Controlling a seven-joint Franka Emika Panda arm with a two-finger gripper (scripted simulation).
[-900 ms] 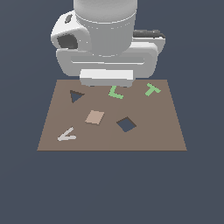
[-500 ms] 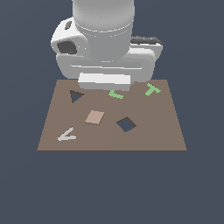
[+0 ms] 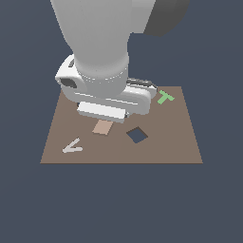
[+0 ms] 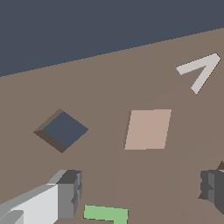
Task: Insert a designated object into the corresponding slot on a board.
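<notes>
The tan-pink square tile (image 3: 101,127) lies flat on the brown board (image 3: 171,142), its far edge hidden under the arm's hand in the exterior view. The diamond-turned square slot (image 3: 137,135) is a short way to its right in that view, empty and showing blue-grey. In the wrist view the tile (image 4: 148,129) and the slot (image 4: 62,130) lie apart on the board (image 4: 109,83). My gripper (image 4: 140,190) is open and empty, above the board, with one finger (image 4: 66,192) on each side and the tile just beyond the fingertips.
A pale V-shaped piece (image 3: 72,146) (image 4: 200,70) lies near the board's front corner on the exterior view's left. A green T piece (image 3: 165,98) lies at the back right. A green bar (image 4: 106,213) shows between the fingers. The arm hides the board's back middle.
The arm has come down and forward over the board toward the tile, now covering the triangular cutout and the green L piece. The tile and other pieces have not moved.
</notes>
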